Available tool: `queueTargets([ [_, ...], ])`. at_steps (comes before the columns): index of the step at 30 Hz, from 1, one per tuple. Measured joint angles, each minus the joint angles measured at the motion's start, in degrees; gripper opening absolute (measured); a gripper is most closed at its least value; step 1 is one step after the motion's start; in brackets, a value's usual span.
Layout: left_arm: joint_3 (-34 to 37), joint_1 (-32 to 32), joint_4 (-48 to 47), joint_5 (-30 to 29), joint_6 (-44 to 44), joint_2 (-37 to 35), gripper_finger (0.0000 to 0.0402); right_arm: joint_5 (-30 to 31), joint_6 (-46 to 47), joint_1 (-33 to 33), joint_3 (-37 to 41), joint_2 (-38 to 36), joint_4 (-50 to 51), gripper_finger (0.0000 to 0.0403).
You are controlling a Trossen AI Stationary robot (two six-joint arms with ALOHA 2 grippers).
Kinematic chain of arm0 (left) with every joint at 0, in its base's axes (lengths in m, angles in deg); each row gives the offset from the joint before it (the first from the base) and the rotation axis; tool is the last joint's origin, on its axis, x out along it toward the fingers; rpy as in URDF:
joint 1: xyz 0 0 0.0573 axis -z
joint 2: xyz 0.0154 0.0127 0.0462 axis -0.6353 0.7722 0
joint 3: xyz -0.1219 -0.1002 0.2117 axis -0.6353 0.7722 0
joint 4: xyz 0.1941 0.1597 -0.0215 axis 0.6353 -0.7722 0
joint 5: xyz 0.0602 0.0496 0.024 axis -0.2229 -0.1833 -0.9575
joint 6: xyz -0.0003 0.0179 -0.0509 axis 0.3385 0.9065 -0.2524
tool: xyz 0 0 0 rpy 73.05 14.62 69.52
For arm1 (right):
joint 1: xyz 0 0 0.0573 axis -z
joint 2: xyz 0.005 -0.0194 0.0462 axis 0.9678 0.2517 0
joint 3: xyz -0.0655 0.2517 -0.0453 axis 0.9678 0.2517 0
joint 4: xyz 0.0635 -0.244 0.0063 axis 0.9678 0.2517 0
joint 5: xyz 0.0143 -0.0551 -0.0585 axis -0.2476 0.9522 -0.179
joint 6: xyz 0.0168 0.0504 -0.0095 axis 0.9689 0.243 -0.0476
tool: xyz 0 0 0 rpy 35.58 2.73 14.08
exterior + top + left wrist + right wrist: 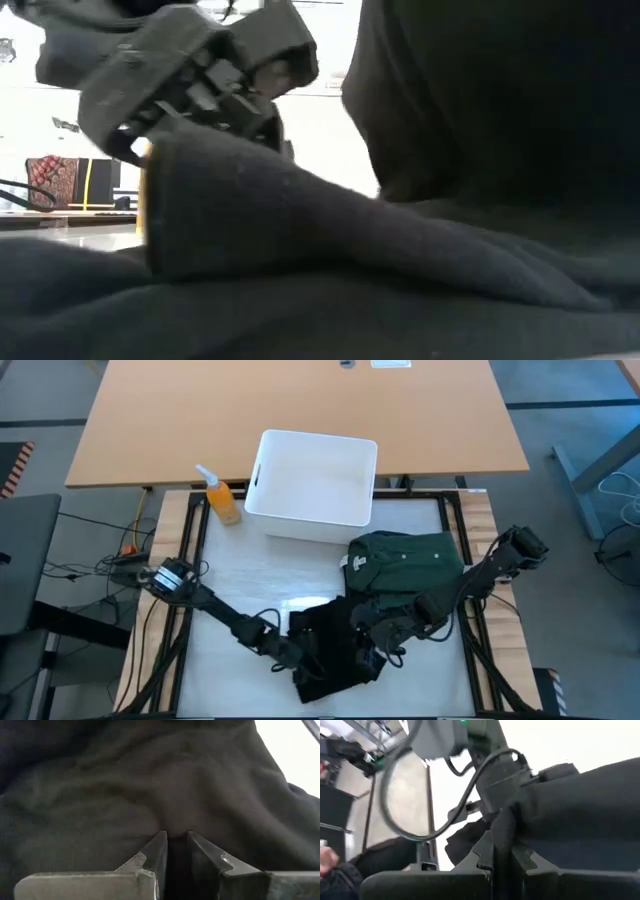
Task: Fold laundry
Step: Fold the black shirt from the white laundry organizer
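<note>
A black garment (330,650) lies at the near edge of the table, with both grippers on it. The left gripper (296,656) sits at the garment's left edge, its jaws pinched narrow on a fold of the dark cloth. To its right, the right gripper (385,644) meets the garment's right edge, jaws nearly closed on a bunched ridge of the same fabric. Just beyond the right gripper lies a folded dark green garment (405,560), and beyond that a white bin (312,485).

Risk, as a judgement: the pinches look thin, so cloth could slip out if the arms pull apart, or the green garment could be dragged along.

Only the high view shows the layout; only the wrist views show each grip (172,842) (502,847) up close.
</note>
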Motion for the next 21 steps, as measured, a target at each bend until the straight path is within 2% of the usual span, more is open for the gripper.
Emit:
queueTargets([
  [7, -1.3, -3.1, -0.3, 4.9, 3.7, -0.7, 0.0066, -1.4, 1.3, 1.1, 0.0, 7.1, -3.2, 0.0040],
  [10, -1.2, -3.2, -4.3, 5.3, 5.0, -3.6, 0.0066, -1.4, 1.6, 1.9, 0.0, 9.5, -4.9, 0.0040],
  [17, -1.2, -0.8, -25.6, 4.7, 4.1, -17.2, 0.0066, -1.6, 0.9, 2.3, 0.0, 10.7, -6.0, 0.0040],
  [21, 1.0, 3.0, -32.9, 2.3, -1.2, -22.2, 0.0066, -1.5, 0.0, 2.3, 0.0, 10.4, -7.3, 0.0040],
])
